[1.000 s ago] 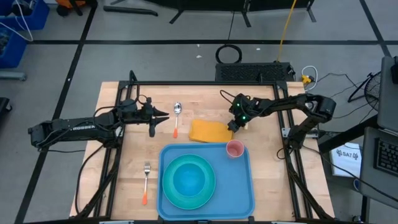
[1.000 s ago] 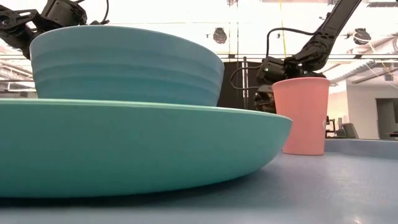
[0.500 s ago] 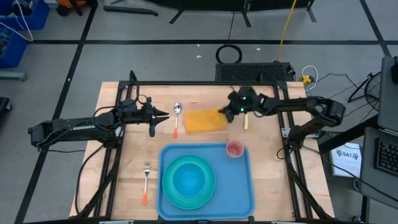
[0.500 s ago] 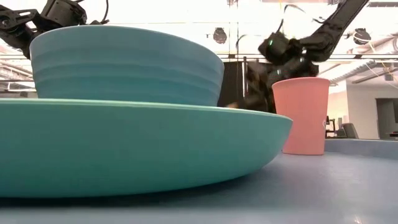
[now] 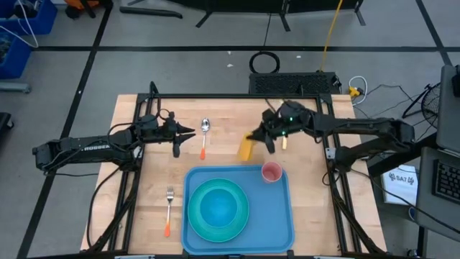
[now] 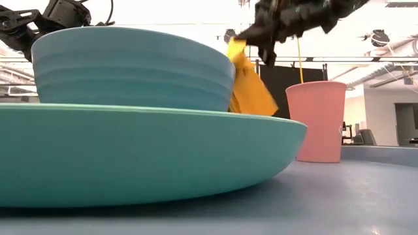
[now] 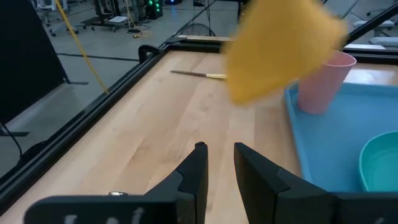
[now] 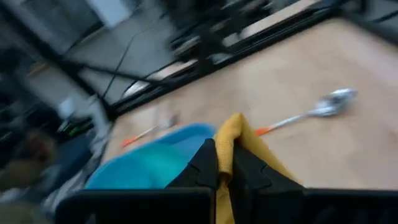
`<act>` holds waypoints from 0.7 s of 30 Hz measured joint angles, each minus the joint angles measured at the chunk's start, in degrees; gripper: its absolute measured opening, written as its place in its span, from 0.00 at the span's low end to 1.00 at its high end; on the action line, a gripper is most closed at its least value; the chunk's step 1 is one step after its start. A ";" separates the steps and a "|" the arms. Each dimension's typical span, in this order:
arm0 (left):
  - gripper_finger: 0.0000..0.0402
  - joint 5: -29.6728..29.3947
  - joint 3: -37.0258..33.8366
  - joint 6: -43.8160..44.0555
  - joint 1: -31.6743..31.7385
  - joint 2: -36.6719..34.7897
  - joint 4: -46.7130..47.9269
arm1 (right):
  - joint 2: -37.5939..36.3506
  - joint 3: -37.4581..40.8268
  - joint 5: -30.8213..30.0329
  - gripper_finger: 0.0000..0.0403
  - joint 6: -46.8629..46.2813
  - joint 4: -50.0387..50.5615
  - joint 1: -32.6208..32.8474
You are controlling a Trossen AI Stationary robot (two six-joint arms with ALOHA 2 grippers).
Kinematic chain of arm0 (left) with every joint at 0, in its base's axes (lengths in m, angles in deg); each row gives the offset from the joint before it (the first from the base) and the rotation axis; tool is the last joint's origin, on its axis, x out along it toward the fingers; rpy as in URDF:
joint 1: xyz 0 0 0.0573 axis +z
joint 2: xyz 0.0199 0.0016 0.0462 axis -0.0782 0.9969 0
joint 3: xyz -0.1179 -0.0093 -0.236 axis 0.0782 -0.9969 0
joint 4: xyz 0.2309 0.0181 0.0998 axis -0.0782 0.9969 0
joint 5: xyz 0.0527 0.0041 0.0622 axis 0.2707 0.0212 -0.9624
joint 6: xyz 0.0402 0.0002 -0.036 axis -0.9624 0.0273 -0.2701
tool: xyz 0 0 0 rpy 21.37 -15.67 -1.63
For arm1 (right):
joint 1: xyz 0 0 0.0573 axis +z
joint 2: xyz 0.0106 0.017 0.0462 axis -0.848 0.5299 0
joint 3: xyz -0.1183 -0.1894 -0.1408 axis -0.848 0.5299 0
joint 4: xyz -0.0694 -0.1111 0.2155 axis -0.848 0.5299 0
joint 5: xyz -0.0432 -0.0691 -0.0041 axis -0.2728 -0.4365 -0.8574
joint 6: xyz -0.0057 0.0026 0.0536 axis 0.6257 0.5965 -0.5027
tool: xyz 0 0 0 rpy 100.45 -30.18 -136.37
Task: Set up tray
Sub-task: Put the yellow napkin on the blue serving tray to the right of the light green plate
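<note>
Yellow napkin (image 5: 247, 148) clamped in my right gripper (image 5: 259, 137), hanging above table (image 5: 223, 119) behind tray (image 5: 283, 216), left gripper (image 5: 188, 134) slightly parted, empty, near spoon (image 5: 205, 133)

One tray (image 5: 282, 216), one plate (image 5: 198, 226), one bowl (image 5: 217, 205), one cup (image 5: 272, 172), one napkin (image 5: 247, 148), one spoon (image 5: 205, 133), one fork (image 5: 169, 211), one knife.

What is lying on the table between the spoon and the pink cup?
In the high view, the yellow napkin hangs there, pinched in the right gripper, between the spoon and the pink cup; otherwise bare wood.
</note>
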 joint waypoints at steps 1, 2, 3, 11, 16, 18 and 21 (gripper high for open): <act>0.20 -0.04 0.00 0.38 0.00 0.00 0.00 | 0.02 -0.86 -0.20 0.01 0.15 0.76 1.83; 0.20 -0.04 0.00 0.71 0.00 0.00 0.00 | 0.04 -1.62 -0.64 0.01 0.19 1.37 3.70; 0.20 -0.05 0.00 1.14 0.00 0.00 0.00 | 0.04 -2.28 -1.69 0.01 0.23 2.27 5.47; 0.20 -1.03 0.00 3.10 0.00 0.00 0.17 | -2.47 -5.73 -7.34 0.01 -0.67 8.48 17.62; 0.20 -1.09 0.00 3.82 0.00 0.00 0.17 | -4.20 -5.76 -11.05 0.01 -4.71 13.24 24.94; 0.20 -1.09 0.00 3.97 0.00 0.00 0.17 | -4.09 -5.76 -12.67 0.01 -6.49 13.47 28.01; 0.20 -2.03 0.00 4.12 0.00 0.00 0.17 | -3.68 -5.77 -13.86 0.01 -9.31 12.85 32.07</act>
